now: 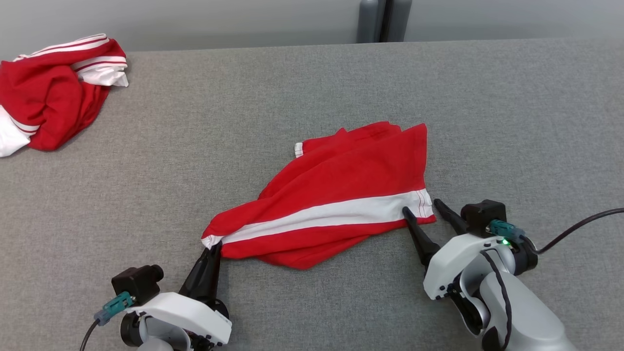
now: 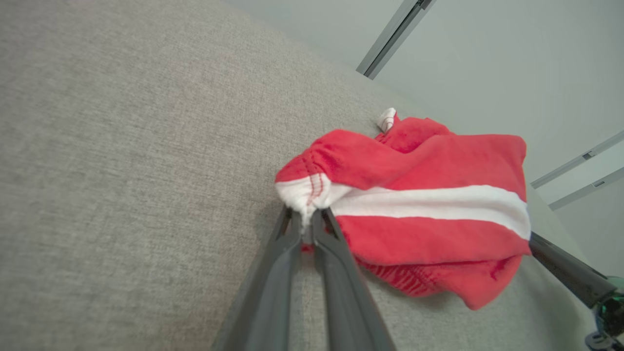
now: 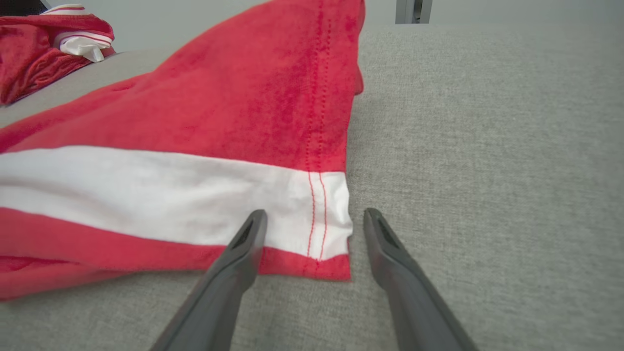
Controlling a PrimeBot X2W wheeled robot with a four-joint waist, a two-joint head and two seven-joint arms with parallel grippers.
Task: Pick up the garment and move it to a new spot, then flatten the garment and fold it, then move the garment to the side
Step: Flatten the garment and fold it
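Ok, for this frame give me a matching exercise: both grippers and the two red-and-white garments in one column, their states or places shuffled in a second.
Column one
1. left gripper, two dark fingers
2. right gripper, two dark fingers
3. red cloth garment with a broad white stripe
4. crumpled red-and-white cloth garment

Column two
A. bunched at the far left of the grey fabric table
B. open, fingertips either side of a hem corner
C. shut on a white-striped corner
D. lying mid-table, loosely folded

Pairs: 1-C, 2-B, 3-D, 4-A
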